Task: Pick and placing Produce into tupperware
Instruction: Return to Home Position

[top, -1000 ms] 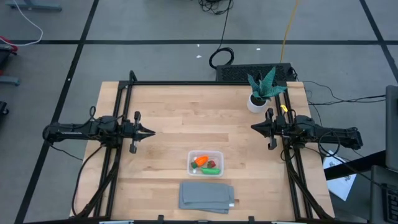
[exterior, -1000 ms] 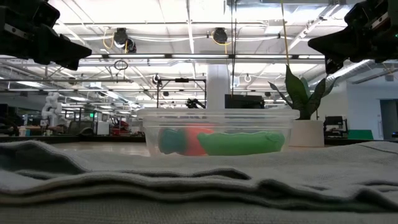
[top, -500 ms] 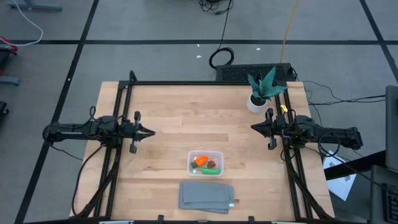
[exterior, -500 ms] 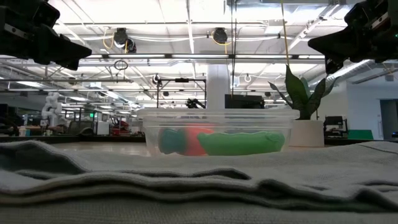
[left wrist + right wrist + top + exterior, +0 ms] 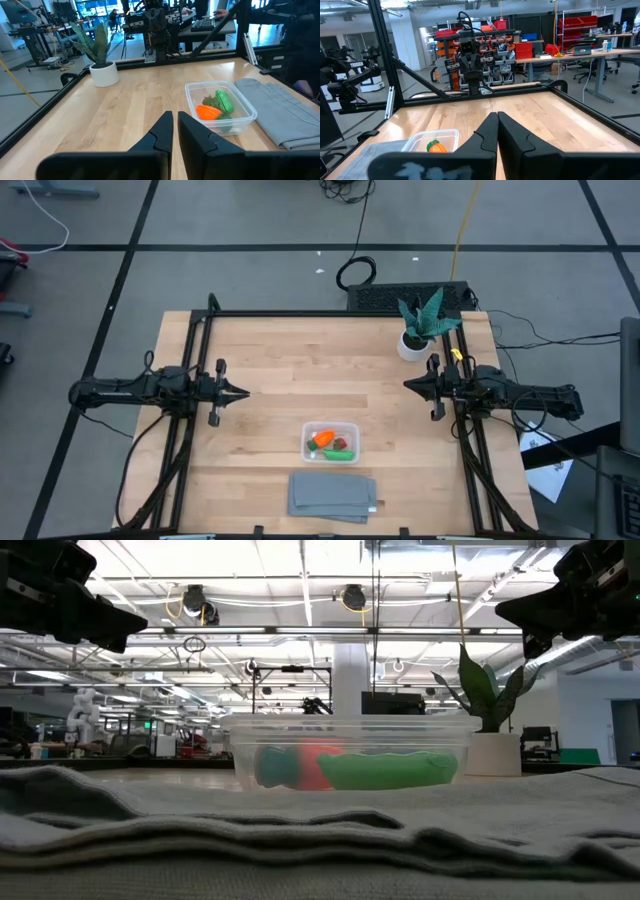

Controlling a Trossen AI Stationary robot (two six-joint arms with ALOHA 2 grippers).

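Tupperware (image 5: pixel 348 429) sits at 6 o'clock from table (image 5: pixel 300 350) centre, holding orange piece (image 5: pixel 323 439), green piece (image 5: pixel 337 453) and red piece (image 5: pixel 342 444). Grey cloth (image 5: pixel 333 495) just beside, at its 6 o'clock. Left gripper (image 5: pixel 243 392) at its 10 o'clock, right gripper (image 5: pixel 408 385) at 2 o'clock: both clenched, empty, well apart from it. Potted plant (image 5: pixel 420 325) at 1 o'clock.

No writing, label or number can be read except "TROSSEN" on equipment at the left of the right wrist view — the rest of the background seems too distant.
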